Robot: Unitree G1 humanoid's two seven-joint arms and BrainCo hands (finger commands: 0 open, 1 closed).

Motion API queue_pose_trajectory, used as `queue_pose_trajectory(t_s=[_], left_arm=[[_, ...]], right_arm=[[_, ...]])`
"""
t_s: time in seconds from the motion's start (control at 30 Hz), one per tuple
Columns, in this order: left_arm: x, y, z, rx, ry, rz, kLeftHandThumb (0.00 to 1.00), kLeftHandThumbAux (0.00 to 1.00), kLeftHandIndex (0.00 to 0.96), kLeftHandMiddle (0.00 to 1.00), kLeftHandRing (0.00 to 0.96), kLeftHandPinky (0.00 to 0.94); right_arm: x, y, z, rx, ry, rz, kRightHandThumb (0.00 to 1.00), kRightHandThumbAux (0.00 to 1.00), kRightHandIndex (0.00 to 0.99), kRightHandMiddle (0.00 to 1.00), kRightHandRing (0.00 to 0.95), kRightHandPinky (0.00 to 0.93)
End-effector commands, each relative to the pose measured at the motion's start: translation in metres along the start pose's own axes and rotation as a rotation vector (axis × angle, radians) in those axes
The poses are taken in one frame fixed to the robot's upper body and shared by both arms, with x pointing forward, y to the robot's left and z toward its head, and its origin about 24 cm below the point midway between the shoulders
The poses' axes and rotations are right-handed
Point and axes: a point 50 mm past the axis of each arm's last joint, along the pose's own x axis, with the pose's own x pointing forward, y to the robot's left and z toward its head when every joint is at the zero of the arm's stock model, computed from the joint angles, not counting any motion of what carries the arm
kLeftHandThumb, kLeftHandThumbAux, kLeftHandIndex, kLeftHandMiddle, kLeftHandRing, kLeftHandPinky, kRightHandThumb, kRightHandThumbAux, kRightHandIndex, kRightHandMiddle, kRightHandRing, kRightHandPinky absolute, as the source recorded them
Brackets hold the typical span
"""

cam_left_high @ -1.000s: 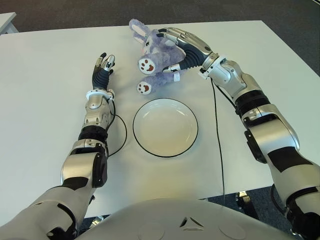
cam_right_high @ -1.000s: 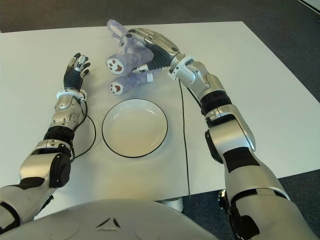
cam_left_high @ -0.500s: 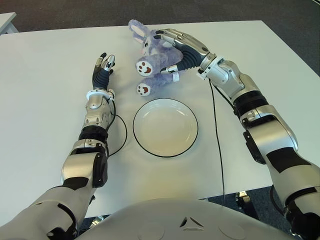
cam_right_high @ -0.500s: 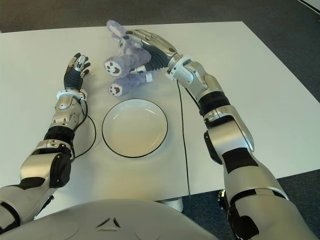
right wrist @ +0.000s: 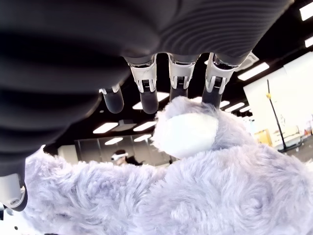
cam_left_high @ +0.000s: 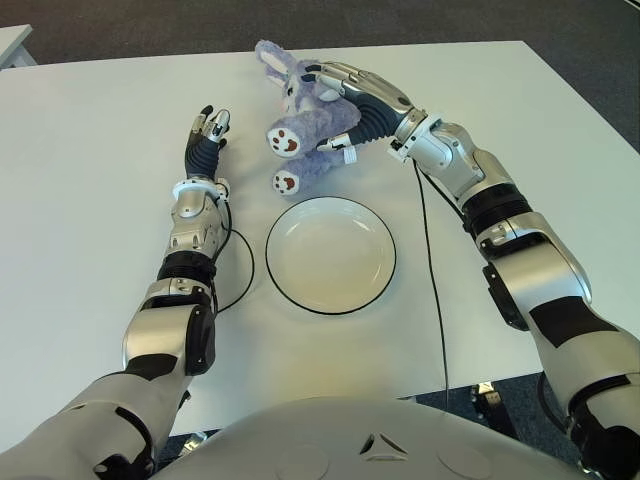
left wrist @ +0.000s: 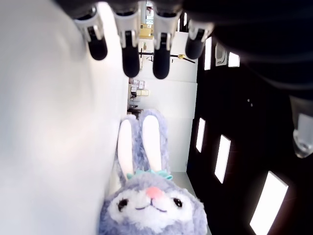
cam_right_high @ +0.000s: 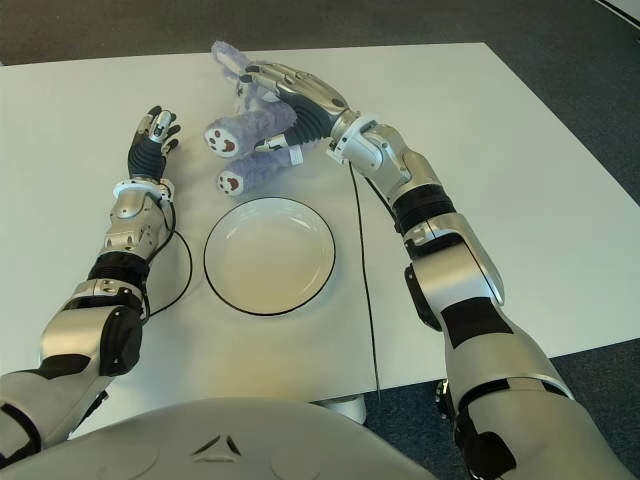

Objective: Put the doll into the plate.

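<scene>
Two robot hands show over our white table (cam_left_high: 90, 250). Our right robot hand (cam_left_high: 345, 95) grips the purple bunny doll (cam_left_high: 305, 130) around its body, at the far side of the empty plate (cam_left_high: 330, 254), feet pointing toward our left. Our left robot hand (cam_left_high: 205, 140) shows left of the doll, fingers extended, holding nothing.

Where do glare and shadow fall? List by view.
Left eye view: even light, soft shadow beneath the doll in the right hand; left hand idle left of it. Left wrist view: table glares white. Right wrist view: hand dark against ceiling lights.
</scene>
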Motion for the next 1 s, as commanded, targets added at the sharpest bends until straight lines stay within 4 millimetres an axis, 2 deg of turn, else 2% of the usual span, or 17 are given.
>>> queue_pose_trajectory(t_s=[0.03,0.53,1.0], left_arm=[[-0.0075,-0.0007,-0.0188,-0.003,0.084,0.007,0.000,0.418,0.000,0.147,0.125,0.051],[-0.0078,-0.0007,-0.0186,-0.005,0.083,0.013,0.000,0.423,0.005,0.164,0.143,0.100],[-0.0070,-0.0005,-0.0188,-0.010,0.091,0.022,0.000,0.423,0.000,0.164,0.143,0.073]], right_arm=[[-0.0029,0.0136,0.0005,0.020,0.013,0.039,0.166,0.500,0.000,0.000,0.000,0.103],[-0.0030,0.0158,0.0045,0.025,-0.006,0.028,0.174,0.515,0.000,0.000,0.000,0.070],[-0.0029,0.0124,0.0067,0.018,-0.016,0.020,0.175,0.521,0.000,0.000,0.000,0.050]])
